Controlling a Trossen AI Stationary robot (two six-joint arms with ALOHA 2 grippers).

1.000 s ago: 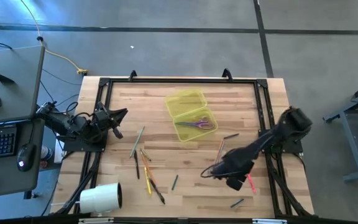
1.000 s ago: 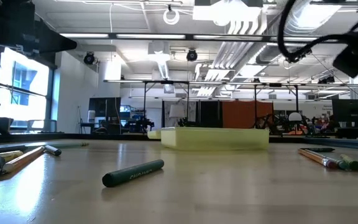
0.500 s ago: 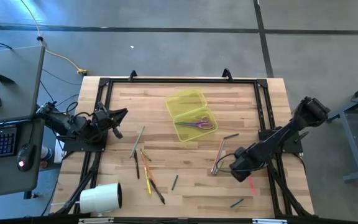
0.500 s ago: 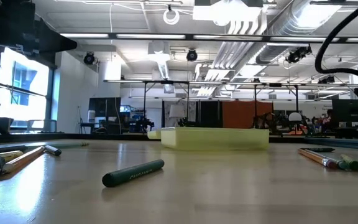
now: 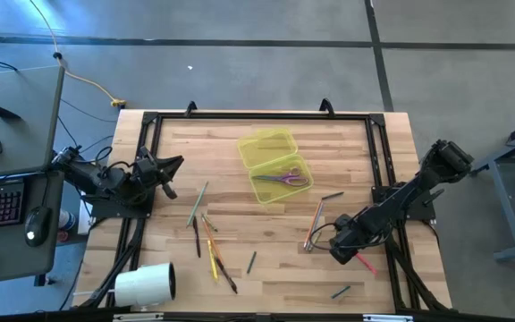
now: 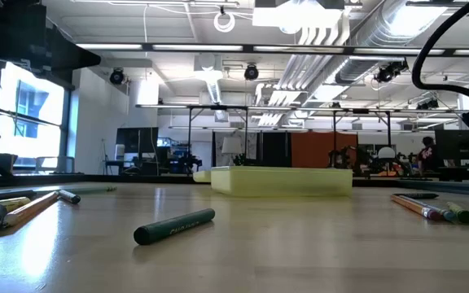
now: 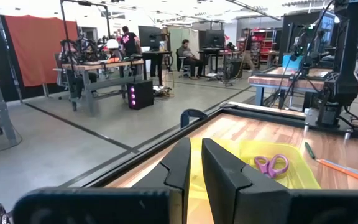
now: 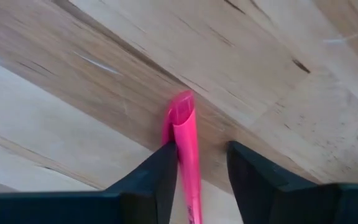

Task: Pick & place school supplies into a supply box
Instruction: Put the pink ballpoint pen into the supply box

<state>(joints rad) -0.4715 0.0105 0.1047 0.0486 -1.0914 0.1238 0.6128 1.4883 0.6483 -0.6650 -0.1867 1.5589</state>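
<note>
The open yellow-green supply box (image 5: pixel 275 165) lies at the table's far middle with the purple-handled scissors (image 5: pixel 282 178) in its near half. Both also show in the left wrist view: the box (image 7: pixel 241 180) and the scissors (image 7: pixel 272 165). Pens and pencils (image 5: pixel 206 237) lie loose at the left-middle, and a green one (image 5: pixel 251 261) lies near the front. My right gripper (image 5: pixel 340 252) is low over the table at the right, open, its fingers either side of a pink marker (image 8: pixel 184 124), whose rear end (image 5: pixel 367 264) shows behind it. My left gripper (image 5: pixel 170 165) is part open and empty at the left edge. My right gripper has the inner side of one finger (image 8: pixel 160 171) against the pink marker's side (image 8: pixel 178 146). The other finger (image 8: pixel 247 171) stands apart from it. The fingers stand either side of the marker, which lies on the table.
An orange pencil (image 5: pixel 316 219) and a dark pen (image 5: pixel 333 196) lie just left of the right gripper, and another dark pen (image 5: pixel 341 292) lies near the front edge. A big white roll (image 5: pixel 146 284) sits at the front left. A black frame (image 5: pixel 378 161) borders the table.
My right gripper has come down over the pink marker. The marker has turned a little on the table and now lies slantwise.
</note>
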